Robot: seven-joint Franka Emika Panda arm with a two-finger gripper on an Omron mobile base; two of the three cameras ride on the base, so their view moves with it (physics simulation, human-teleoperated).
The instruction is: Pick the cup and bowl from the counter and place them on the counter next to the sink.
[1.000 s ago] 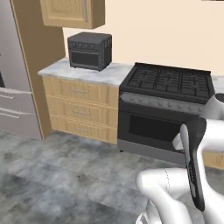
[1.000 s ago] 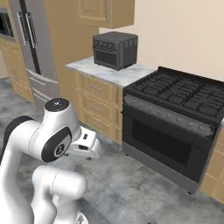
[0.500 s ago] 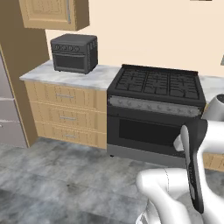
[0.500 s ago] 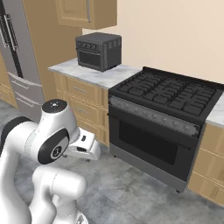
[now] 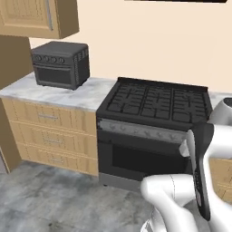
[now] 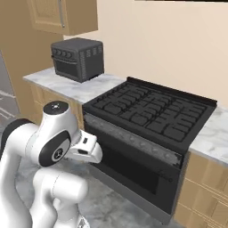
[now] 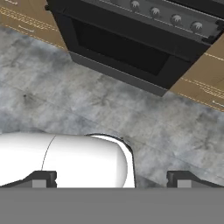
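The marble counter runs left of a black stove, and another stretch of the counter lies to the stove's right. The yellow cup, the bowl and the sink are out of view. My gripper hangs low over the grey floor, facing the oven front. It is open: its two dark fingertips stand far apart with nothing between them. The arm is folded close to the base in both base views.
A black gas stove with its oven door stands straight ahead. A dark toaster oven sits on the left counter under a wooden wall cabinet. Wooden drawers sit below. Grey floor lies open in front.
The whole scene has slid to the left in both base views, so the base has driven to the right. The fridge has almost left the picture. The arm keeps its folded pose.
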